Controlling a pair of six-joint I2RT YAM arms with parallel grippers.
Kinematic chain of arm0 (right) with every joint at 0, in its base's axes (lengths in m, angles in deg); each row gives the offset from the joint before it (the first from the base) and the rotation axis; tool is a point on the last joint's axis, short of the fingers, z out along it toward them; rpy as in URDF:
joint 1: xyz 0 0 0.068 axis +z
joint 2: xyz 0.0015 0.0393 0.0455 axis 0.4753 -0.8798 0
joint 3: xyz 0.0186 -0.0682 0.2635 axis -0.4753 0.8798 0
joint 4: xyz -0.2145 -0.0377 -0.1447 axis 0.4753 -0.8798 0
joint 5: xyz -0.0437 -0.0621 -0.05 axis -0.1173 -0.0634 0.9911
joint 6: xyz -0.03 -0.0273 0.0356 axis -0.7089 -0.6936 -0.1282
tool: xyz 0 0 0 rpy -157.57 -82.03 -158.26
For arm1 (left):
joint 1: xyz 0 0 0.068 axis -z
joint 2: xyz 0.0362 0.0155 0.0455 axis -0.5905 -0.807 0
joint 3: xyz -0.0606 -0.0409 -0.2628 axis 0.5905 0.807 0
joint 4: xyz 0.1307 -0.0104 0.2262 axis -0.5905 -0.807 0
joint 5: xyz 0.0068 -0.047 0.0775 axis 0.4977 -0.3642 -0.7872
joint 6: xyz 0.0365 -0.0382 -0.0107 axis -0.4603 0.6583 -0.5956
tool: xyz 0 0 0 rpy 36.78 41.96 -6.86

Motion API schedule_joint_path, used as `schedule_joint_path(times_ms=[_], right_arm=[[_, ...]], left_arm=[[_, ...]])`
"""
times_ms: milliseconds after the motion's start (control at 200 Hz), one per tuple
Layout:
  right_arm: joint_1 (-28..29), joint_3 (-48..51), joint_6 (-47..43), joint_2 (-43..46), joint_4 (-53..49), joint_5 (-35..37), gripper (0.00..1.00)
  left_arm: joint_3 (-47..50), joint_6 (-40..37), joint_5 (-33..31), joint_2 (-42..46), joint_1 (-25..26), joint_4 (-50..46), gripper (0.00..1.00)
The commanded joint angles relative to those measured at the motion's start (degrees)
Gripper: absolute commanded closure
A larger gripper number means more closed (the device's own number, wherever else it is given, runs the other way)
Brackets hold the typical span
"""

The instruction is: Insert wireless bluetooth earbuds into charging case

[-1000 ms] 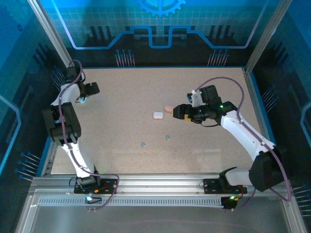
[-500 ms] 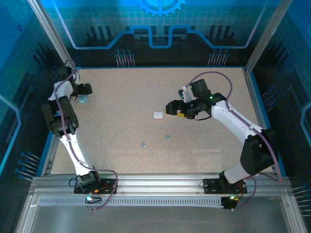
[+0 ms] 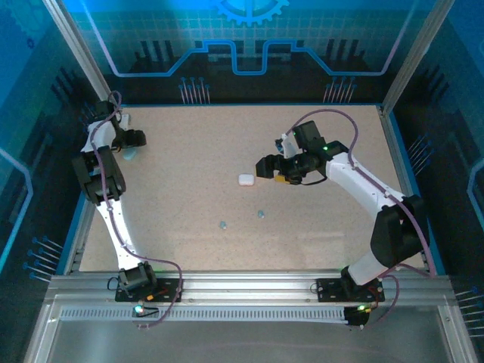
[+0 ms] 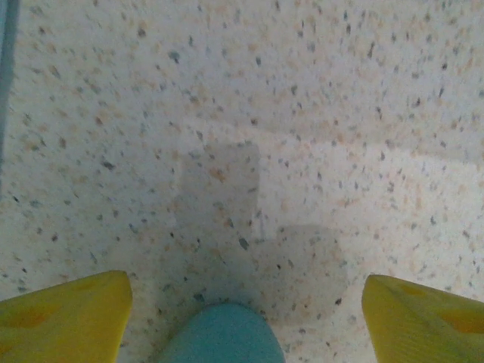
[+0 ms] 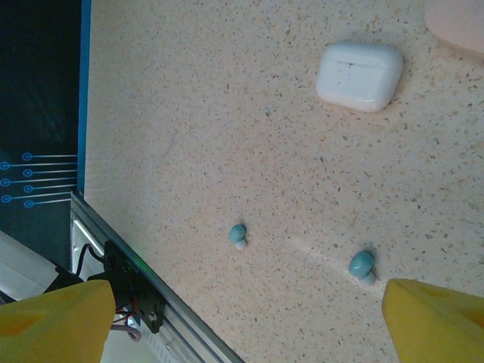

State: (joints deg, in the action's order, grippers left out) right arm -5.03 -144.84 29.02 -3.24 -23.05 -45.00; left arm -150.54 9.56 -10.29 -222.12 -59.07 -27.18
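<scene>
Two light blue earbuds (image 5: 238, 234) (image 5: 361, 265) lie apart on the speckled table, seen also in the top view (image 3: 222, 224) (image 3: 260, 214). A white charging case (image 5: 359, 74) (image 3: 246, 179), lid shut, rests beyond them, with a pink case (image 5: 457, 23) beside it. My right gripper (image 5: 246, 325) (image 3: 265, 166) hovers open above this group, nothing between its yellow fingers (image 5: 435, 321). At the far left, my left gripper (image 4: 243, 318) (image 3: 133, 140) stands open around the rounded end of a light blue case (image 4: 219, 333) (image 3: 130, 154), with its fingers (image 4: 64, 314) clear of the case on both sides.
The blue side rail (image 3: 76, 227) and corner post stand close to the left arm. A metal rail with the arm bases (image 3: 242, 287) runs along the near edge. The speckled tabletop (image 3: 197, 144) stretches between the two arms.
The right gripper has moved left and slightly back, now covering the pink case in the top view. The left arm has drawn toward the far left corner over the light blue case.
</scene>
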Motion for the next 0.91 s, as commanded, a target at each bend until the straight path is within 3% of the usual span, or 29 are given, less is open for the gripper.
schedule_joint_path(times_ms=[0, 455, 610, 830, 900], right_arm=[[0.90, -2.02, -0.36, -1.21, -1.56, -0.91, 0.07], [0.95, -2.37, -1.54, -1.72, -3.87, 0.03, 0.07], [0.99, -2.37, -1.81, -1.65, -4.34, 0.23, 0.07], [0.99, -2.45, -1.75, -1.56, -4.60, 0.34, 0.07], [1.01, -2.37, -1.85, -1.39, -4.69, 0.45, 0.07]], left_arm=[[-1.97, -1.38, 2.18, -0.68, -0.25, -3.75, 0.22], [-0.62, -3.34, -1.54, -0.54, 2.19, -6.70, 0.39], [-0.73, -2.97, -4.50, -0.58, 2.87, -6.46, 0.52], [-0.58, -3.66, -6.15, -0.79, 3.79, -7.10, 0.54], [-0.68, -4.09, -6.09, -1.02, 4.21, -7.44, 0.51]])
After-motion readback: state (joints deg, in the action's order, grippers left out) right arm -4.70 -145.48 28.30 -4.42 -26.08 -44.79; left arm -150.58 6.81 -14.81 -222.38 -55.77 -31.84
